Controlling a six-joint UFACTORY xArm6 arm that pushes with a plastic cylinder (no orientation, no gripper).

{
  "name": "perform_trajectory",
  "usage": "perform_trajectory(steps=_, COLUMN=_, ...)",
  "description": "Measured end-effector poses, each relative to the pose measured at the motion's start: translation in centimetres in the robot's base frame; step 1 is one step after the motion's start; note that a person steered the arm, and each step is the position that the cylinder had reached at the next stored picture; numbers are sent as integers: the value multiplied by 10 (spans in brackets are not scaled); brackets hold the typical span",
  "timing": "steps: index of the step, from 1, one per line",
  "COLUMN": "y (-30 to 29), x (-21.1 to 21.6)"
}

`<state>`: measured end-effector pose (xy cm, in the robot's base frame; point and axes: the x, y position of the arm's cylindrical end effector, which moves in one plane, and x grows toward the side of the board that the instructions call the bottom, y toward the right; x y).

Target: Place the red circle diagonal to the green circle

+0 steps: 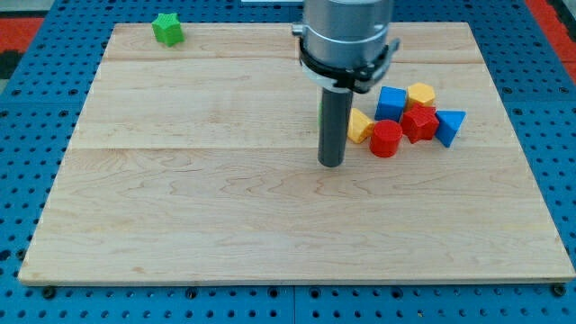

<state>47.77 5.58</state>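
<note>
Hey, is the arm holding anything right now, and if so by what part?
Nothing is held. My tip is a bare rod end on the board, left of the red circle, not touching it.

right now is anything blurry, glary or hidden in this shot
Camera view: lighting is even and soft, with no hard glare on the wooden board; the blocks look sharp, such as the red cylinder and the green star; the arm's grey housing is cropped by the view's top; my tip casts almost no shadow; the rod hides most of a green block behind it.
</note>
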Motion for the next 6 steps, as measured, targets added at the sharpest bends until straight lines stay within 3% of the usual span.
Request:
perform_trajectory(steps=1, y=47, x=25)
perform_trajectory(steps=2, y=104, x=0)
perform_trajectory(steps=4, y=89, x=-50)
perform_trajectory(steps=6, y=-1, x=-21)
